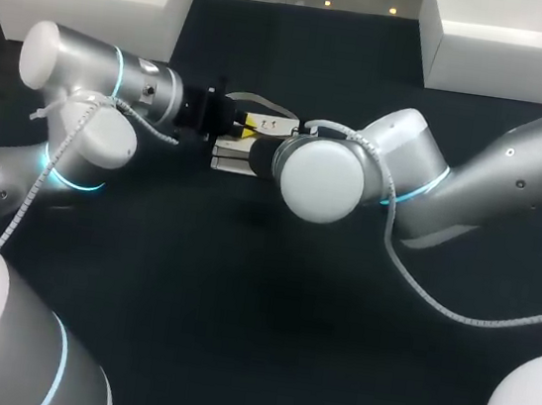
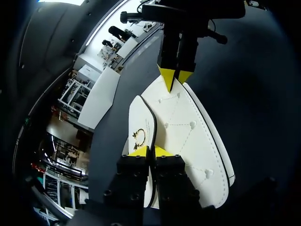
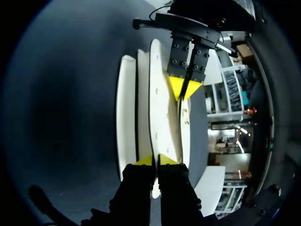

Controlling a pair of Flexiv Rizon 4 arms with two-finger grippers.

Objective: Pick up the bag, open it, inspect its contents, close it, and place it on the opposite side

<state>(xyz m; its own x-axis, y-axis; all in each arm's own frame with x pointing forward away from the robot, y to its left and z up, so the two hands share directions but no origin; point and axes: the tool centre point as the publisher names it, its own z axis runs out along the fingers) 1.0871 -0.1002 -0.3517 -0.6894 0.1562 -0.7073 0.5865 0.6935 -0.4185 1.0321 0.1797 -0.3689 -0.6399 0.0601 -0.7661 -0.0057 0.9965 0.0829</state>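
Pickup seems done: the left gripper (image 2: 149,151) pinches one thin edge of the white bag (image 2: 188,136), and the right gripper (image 3: 155,160) pinches the opposite end. The bag rests between them on the dark table (image 1: 231,357). Its layers look only slightly parted — inspecting, closing and placing are left.

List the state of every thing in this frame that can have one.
bag: held between both grippers, one at each end; its layers are parted along the edge, so it looks partly open; contents not visible.
left gripper: fingers shut on one edge of the bag.
right gripper: fingers shut on the bag's opposite end.
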